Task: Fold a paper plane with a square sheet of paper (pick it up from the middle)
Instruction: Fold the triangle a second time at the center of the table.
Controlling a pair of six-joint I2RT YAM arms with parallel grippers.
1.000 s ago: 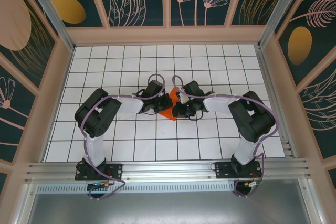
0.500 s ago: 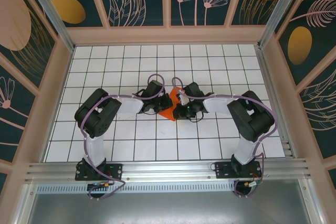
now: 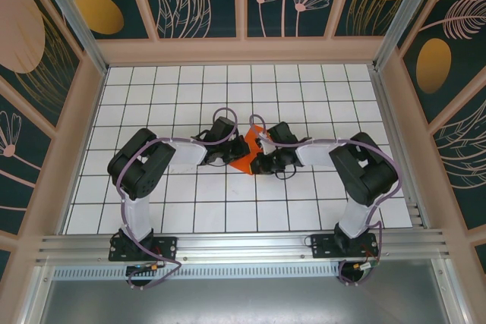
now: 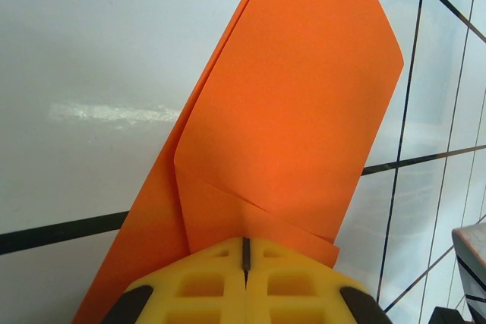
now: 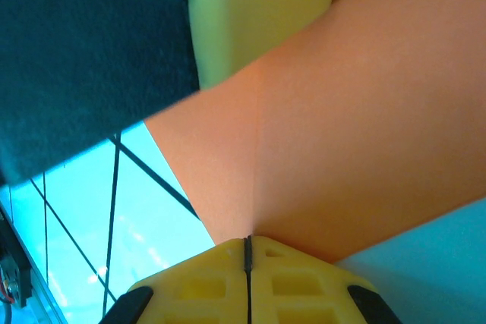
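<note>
Bridging left gripper (image 4: 244, 248), right gripper (image 5: 247, 244): paper (image 4: 292, 111)

Right hand (image 5: 247, 246) clamped on the edge of the orange paper (image 5: 349, 127), crease running up from the fingertips. Gridded counter (image 5: 144, 218) lower left.

Left arm (image 3: 141, 168), right arm (image 3: 361, 168) inward; jaws together

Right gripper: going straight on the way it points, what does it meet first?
The orange paper that the right gripper is shut on; just beyond, probably a yellow finger of the left gripper, though depth is unclear.
</note>
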